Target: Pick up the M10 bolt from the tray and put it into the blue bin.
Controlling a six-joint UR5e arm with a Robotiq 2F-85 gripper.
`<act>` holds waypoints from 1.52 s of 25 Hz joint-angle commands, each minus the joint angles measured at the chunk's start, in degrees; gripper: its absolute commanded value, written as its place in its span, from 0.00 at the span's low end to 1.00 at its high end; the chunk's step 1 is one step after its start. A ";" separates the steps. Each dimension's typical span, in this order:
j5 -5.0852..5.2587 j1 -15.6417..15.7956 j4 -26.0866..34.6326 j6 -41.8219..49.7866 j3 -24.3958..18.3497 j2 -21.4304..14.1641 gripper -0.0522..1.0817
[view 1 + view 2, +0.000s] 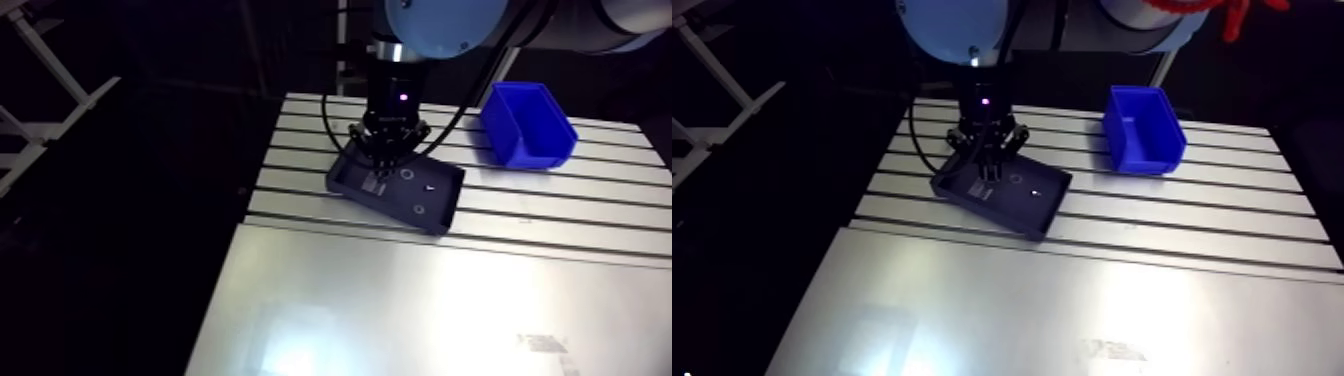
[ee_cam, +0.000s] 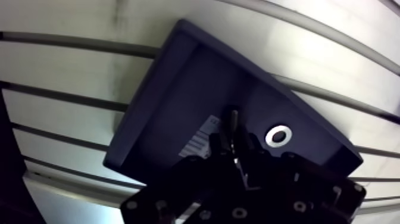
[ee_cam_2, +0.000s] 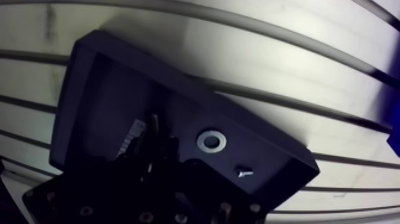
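A dark tray [image 2: 149,101] lies slanted on the slotted table. My gripper [image 2: 235,142] reaches down into the tray's left half, over a white label [image 2: 199,140]. Its fingers stand close together, with a dark, short bolt [image 2: 233,117] pinched between them and sticking out past the tips. In the arm view the gripper [image 1: 380,172] sits low inside the tray [image 1: 445,205]. The blue bin [image 1: 527,125] stands open and upright at the table's far right, well apart from the tray.
A bright steel washer [image 2: 278,135] lies on the tray floor just beside the fingers. A small screw [image 3: 243,173] rests near the tray's corner, and a second ring [image 1: 418,211] lies toward its front. A smooth metal sheet [image 1: 400,310] covers the near table.
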 commanded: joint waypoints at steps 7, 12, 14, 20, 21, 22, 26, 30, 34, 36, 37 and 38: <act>-0.09 0.00 -0.53 -0.09 0.00 -0.36 0.90; -1.23 0.00 -0.44 -0.17 -0.09 -1.06 0.96; -1.32 0.00 -0.26 -0.26 -0.09 -1.67 0.97; -1.05 0.00 2.11 -0.35 -0.09 -4.75 0.98; -0.97 0.00 2.73 -0.35 -0.09 -5.28 0.98; -0.88 0.00 3.69 -0.35 -0.09 -5.98 0.98; -0.79 -0.26 8.18 -0.96 -0.44 -10.55 0.98; -0.97 -0.62 12.66 -1.32 -1.14 -14.51 0.98; -1.05 -0.70 18.38 -2.55 -2.73 -18.38 0.98; -0.88 -1.50 21.10 -5.18 -4.13 -20.05 0.98; -0.88 -2.37 21.72 -6.24 -4.57 -20.66 0.98; -0.88 -3.69 22.86 -7.65 -5.01 -21.19 0.98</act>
